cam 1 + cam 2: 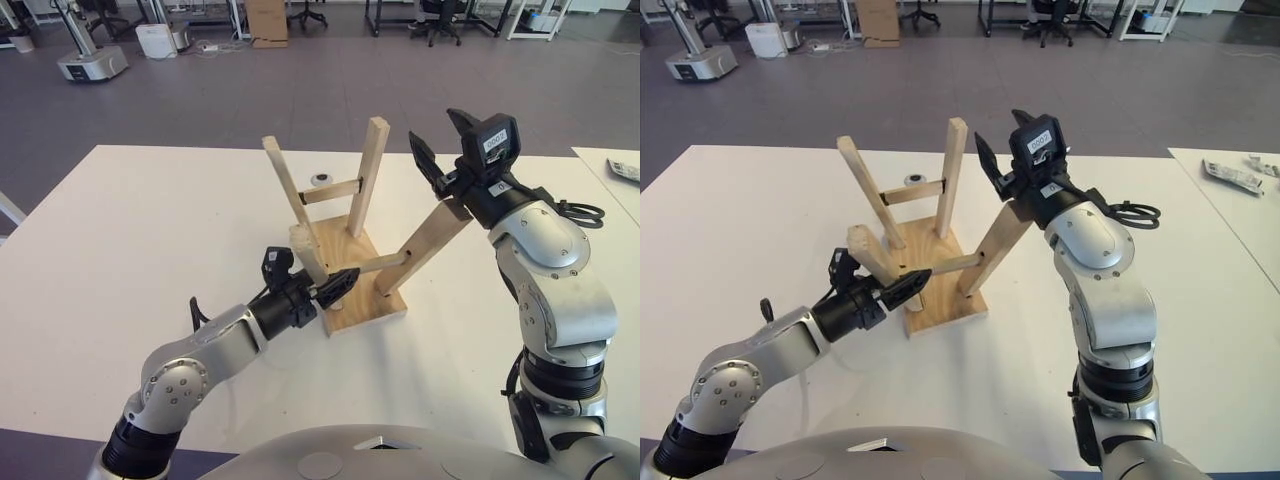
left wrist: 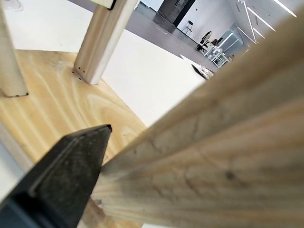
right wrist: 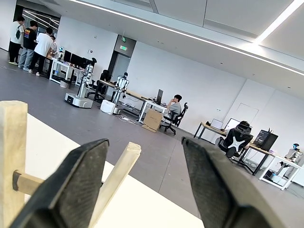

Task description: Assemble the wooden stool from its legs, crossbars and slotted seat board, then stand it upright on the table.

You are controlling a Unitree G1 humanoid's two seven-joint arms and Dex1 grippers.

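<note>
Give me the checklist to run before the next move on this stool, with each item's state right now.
1. Seat board lying flat on the table: ok.
2. Left gripper shut on the near left leg: ok.
3. Right gripper open, nothing between its fingers: ok.
4. Near right leg standing straight: not ok, it leans outward.
5. Front crossbar seated at both ends: cannot tell.
6. Stool upright: not ok, its legs point up.

Bare pale wood stool legs (image 1: pixel 368 175), grained seat board (image 1: pixel 360 302), smooth matt white table (image 1: pixel 120 230)
</note>
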